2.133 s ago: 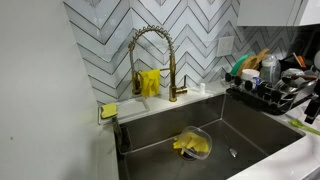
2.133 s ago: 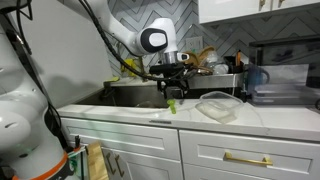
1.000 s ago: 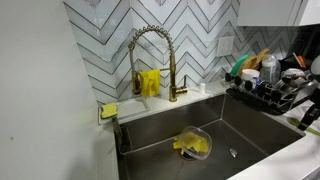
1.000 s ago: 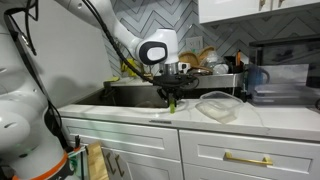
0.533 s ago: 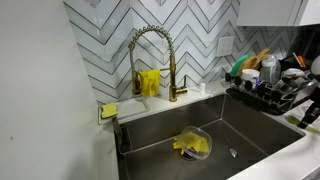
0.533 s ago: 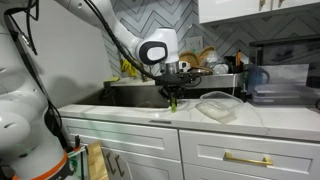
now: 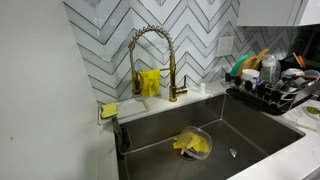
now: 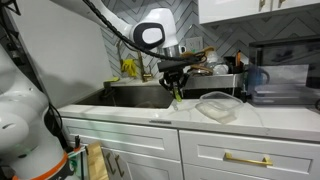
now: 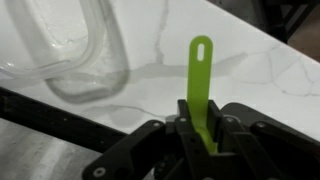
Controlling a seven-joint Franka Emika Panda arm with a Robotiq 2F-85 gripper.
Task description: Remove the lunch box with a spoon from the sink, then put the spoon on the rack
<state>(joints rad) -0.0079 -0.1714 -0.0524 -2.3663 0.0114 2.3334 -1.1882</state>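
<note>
Although the sink point(image 7: 250, 135) has a dish rack point(image 7: 250, 100) beside it not yet served, the marble counter point(image 8: 110, 112) in front of the sink already bears the clear lunch box point(image 8: 216, 105). Above that counter, the gripper point(image 8: 174, 88) clamps the green spoon point(image 9: 201, 80).

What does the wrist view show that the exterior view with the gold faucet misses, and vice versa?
Wrist view only: the end effector shut on a lime-green plastic spoon handle, and a clear plastic lunch box. Exterior view only: the gold spring faucet, steel sink holding a clear container with something yellow, black dish rack. Shared: the white countertop.
</note>
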